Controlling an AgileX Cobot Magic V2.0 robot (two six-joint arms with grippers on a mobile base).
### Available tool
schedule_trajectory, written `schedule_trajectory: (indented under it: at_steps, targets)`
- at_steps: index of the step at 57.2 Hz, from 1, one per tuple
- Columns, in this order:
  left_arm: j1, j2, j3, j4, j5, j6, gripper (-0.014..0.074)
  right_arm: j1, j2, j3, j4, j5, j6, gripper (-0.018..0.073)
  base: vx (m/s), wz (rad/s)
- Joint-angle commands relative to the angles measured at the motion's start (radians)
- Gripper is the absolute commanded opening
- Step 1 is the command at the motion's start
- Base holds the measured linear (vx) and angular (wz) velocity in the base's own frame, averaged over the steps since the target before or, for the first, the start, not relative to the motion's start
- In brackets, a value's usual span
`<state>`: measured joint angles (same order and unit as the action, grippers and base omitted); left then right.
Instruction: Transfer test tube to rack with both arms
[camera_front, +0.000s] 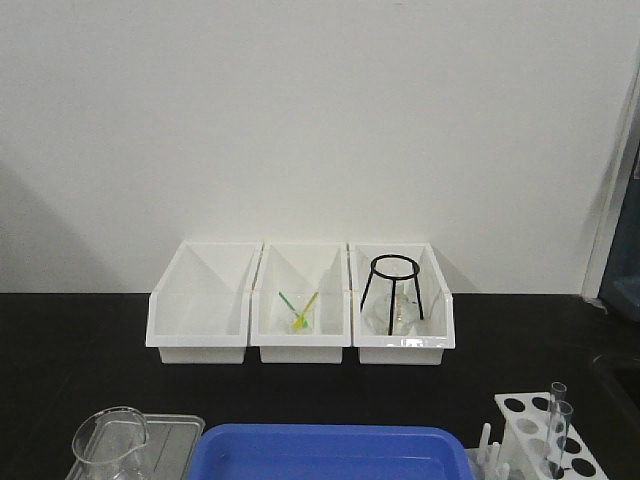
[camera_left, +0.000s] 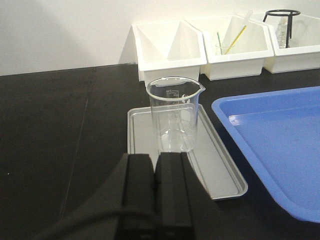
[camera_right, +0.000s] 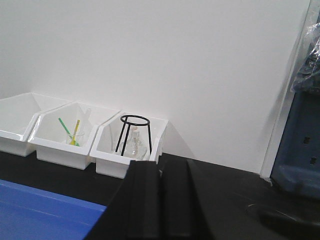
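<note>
- Front view: rack (camera_front: 540, 440) sits at the table's (camera_front: 80, 340) near right corner, beside a blue tray (camera_front: 330, 452). Two clear tubes stand in it; the test tube (camera_front: 557, 432) is upright in a hole. Neither arm shows here.
- Left wrist view: left gripper (camera_left: 155, 176) has its fingers pressed together, empty, facing a beaker (camera_left: 175, 115) on a grey tray (camera_left: 220, 165).
- Right wrist view: right gripper (camera_right: 161, 190), fingers together, empty, points toward the white bins (camera_right: 75, 145).
- Handling: thin glass, probably light, slick and breakable; a gentle pinch on the upper part seems safest.

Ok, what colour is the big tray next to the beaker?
Blue. The tray shows best in the left wrist view, right of the beaker.
</note>
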<state>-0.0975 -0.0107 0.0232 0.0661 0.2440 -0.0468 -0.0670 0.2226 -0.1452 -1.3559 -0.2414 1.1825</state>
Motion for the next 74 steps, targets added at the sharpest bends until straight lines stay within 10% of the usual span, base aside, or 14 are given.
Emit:
schedule_trajectory:
  at_steps: [1,21,39,47,74]
  targets:
    - [-0.001,-0.015,-0.022,-0.011,-0.083,0.001,-0.0007,0.0,0.011,-0.03,0.006,-0.012,0.001,-0.0008,0.0,0.0]
    - [-0.001,-0.015,-0.022,-0.011,-0.083,0.001,-0.0007,0.0,0.01,-0.028,0.082,0.001,-0.032,-0.0008,0.0,0.0]
    - [-0.001,-0.015,-0.022,-0.011,-0.083,0.001,-0.0007,0.0,0.01,0.04,1.211,0.128,-1.09,-0.0008,0.0,0.0]
    - [-0.001,-0.015,-0.022,-0.011,-0.083,0.001,-0.0007,0.0,-0.003,0.043,1.492,0.144,-1.409,-0.0008,0.0,0.0]
    - [-0.001,-0.014,-0.022,-0.011,-0.084,0.001,-0.0007,0.002,-0.243,0.194,1.342,0.254,-1.278,-0.0008,0.0,0.0]
